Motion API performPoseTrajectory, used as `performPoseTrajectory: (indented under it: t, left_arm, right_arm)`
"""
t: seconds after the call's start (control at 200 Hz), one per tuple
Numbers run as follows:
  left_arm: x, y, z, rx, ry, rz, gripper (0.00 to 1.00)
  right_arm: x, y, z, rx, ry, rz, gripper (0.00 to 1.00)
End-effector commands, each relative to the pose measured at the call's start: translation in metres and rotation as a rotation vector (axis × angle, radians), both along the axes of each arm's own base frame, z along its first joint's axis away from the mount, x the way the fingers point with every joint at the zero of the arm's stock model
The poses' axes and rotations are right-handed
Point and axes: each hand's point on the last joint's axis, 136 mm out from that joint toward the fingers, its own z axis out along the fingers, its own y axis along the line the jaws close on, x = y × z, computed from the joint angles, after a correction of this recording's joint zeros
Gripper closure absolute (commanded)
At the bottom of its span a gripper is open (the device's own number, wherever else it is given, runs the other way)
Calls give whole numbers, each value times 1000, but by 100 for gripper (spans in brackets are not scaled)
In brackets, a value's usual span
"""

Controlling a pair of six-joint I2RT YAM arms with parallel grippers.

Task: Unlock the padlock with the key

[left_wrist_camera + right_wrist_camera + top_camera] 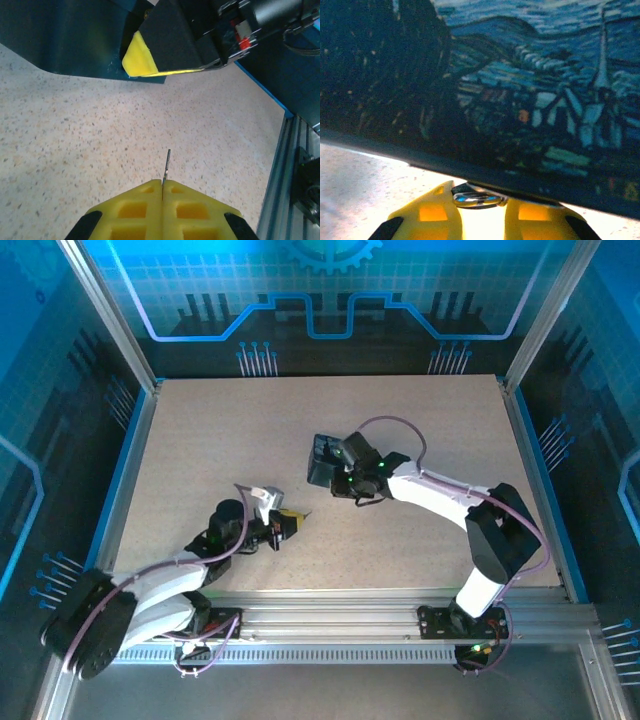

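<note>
My left gripper (162, 184) is shut on the key (167, 162), a thin dark-grey blade that sticks out ahead of the yellow fingertips above the speckled table. From above, the left gripper (291, 523) sits left of centre, pointing toward the right arm. My right gripper (479, 198) is closed on the padlock (470, 200), a tiny shiny body with bluish glints wedged between its yellow fingers, right against the bottom edge of the dark-blue painted tin (520, 90). In the top view the right gripper (338, 482) is at the tin (322, 460).
The tin (65, 35) and a yellow finger (139, 57) of the right gripper lie ahead of the key in the left wrist view. A blue rim and aluminium rail (287, 150) border the table on the right. Bare tabletop (230, 430) surrounds both arms.
</note>
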Motion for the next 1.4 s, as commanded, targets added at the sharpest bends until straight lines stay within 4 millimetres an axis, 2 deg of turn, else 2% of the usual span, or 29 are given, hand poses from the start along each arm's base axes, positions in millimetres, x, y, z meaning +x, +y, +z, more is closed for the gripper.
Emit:
performPoseTrajectory:
  t: [0.0,0.205,0.35,0.555,0.68,1.065,1.391]
  left_arm:
    - [15,-15,38,-129,-133,-18,100]
    - [37,-27,35,-228,-160,-22,100]
    - [51,-36,23,-220,-142,-31,100]
    - [66,-29,29,-252,-128,-37,100]
    - [70,-27,30,-265,-116,-66,100]
    - [75,-17,13,-253,-65,-91,100]
    - [72,-13,12,-232,-93,-81,100]
  right_arm:
    - [-3,19,25,169,46,39,100]
    - [2,25,28,322,111,12,100]
    - [5,29,34,409,145,5,100]
    - [7,33,34,503,197,-5,100]
    - [7,34,35,544,214,-5,100]
    - [10,31,40,592,225,-19,100]
    - [11,33,46,641,236,-21,100]
